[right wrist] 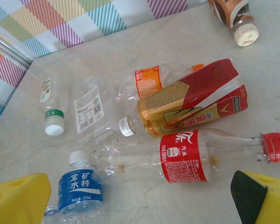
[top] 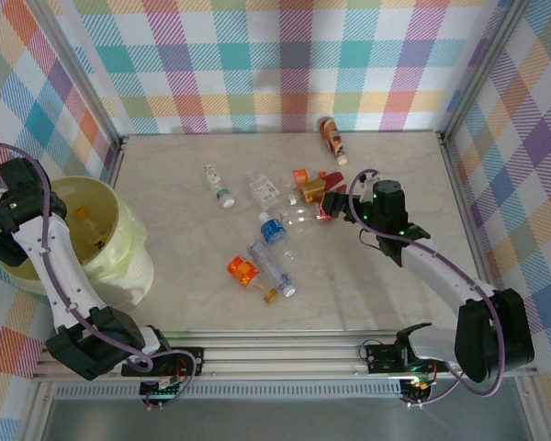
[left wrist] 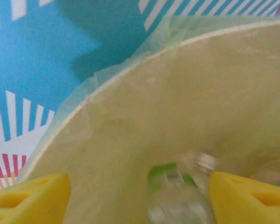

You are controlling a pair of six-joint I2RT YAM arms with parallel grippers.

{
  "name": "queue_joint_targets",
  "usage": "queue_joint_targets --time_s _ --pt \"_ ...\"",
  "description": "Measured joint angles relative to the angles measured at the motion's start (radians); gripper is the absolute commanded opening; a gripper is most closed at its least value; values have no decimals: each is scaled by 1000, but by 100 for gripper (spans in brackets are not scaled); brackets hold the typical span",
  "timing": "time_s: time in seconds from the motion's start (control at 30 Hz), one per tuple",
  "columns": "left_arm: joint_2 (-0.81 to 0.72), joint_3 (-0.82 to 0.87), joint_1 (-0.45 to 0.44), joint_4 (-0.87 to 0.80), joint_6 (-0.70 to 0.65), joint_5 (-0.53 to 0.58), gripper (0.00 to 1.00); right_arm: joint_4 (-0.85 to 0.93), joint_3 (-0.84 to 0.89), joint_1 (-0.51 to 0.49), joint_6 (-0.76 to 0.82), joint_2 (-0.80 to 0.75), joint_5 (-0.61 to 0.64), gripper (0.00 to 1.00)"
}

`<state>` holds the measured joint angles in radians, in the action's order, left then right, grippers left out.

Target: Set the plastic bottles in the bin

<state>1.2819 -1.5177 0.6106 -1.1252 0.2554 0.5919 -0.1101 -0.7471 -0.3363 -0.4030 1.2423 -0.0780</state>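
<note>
My left gripper (top: 23, 184) hangs over the bin (top: 129, 225), its yellow fingers wide apart and open (left wrist: 140, 189). Below them, inside the bin's pale wall (left wrist: 154, 107), a blurred clear bottle with a green label (left wrist: 177, 186) lies close to the right finger. My right gripper (top: 354, 197) is open (right wrist: 140, 205) well above the table. A crushed red-label bottle with a red cap (right wrist: 186, 156) lies just ahead of its fingers. Around it lie a gold-and-red bottle (right wrist: 191, 102), a blue-label bottle (right wrist: 79, 186) and an orange-label bottle (right wrist: 149, 81).
More bottles lie scattered mid-table: a white-capped one (top: 219, 184), a clear one with a white label (top: 264, 190), a long clear one (top: 271, 265), an orange-label one (top: 242, 270) and a brown one by the back wall (top: 331, 138). Plaid walls close three sides.
</note>
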Motion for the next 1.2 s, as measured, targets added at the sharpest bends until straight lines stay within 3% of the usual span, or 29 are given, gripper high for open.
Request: queue_joint_targets --time_s 0.17,0.33,0.5,0.67,0.8,1.2 --pt "-1 -47 0 -1 18 -42 82 0 2 0 0 -15 18 100" --pt "-35 -71 -6 -3 27 -159 93 -2 22 0 0 -40 39 100" --pt "-79 -126 -79 -24 45 -245 98 -1 39 0 0 -47 45 100" --pt "-95 -219 -233 -42 66 -296 100 -2 41 0 0 -53 45 100" --pt "-101 -254 -411 -43 96 -319 100 -2 42 0 0 -65 45 100" --pt "-45 -142 -961 113 264 -298 100 58 43 0 -1 -71 68 100"
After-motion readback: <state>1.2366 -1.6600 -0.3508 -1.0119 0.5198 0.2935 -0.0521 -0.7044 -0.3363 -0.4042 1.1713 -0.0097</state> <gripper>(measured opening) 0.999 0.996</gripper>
